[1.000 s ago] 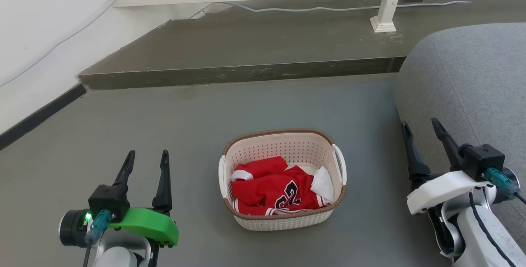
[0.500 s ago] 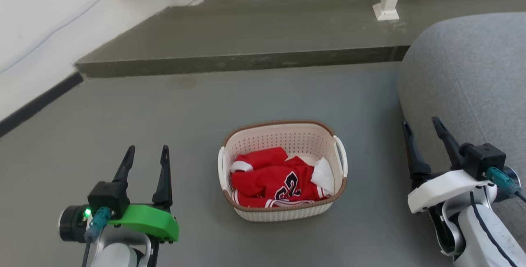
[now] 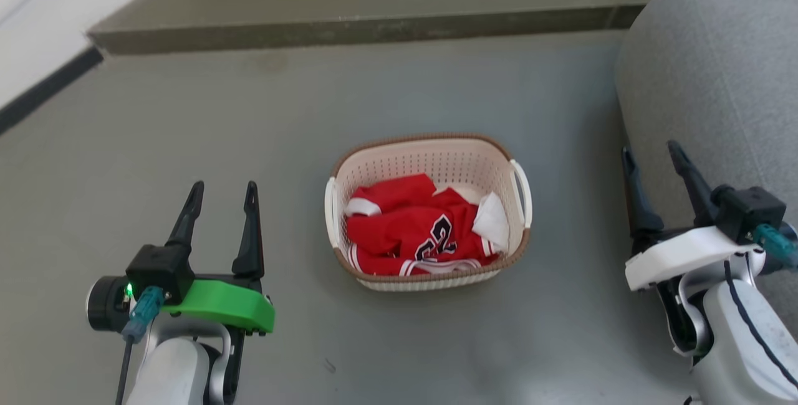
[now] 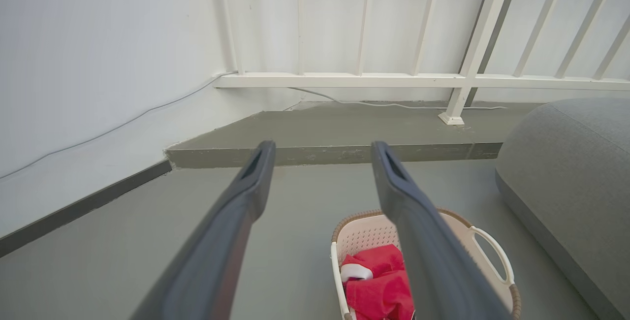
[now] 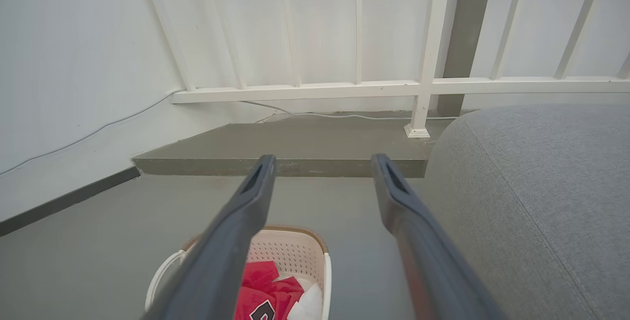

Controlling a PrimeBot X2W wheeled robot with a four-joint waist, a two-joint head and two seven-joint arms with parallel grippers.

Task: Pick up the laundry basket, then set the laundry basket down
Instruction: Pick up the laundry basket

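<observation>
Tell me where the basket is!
In the head view, the laundry basket sits on the floor between the left hand and the right hand, near the grey cushion.

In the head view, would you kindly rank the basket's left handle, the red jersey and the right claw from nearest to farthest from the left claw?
1. Left handle: on the laundry basket's near side.
2. Red jersey: inside it.
3. Right claw: beyond the basket, far right.
</observation>
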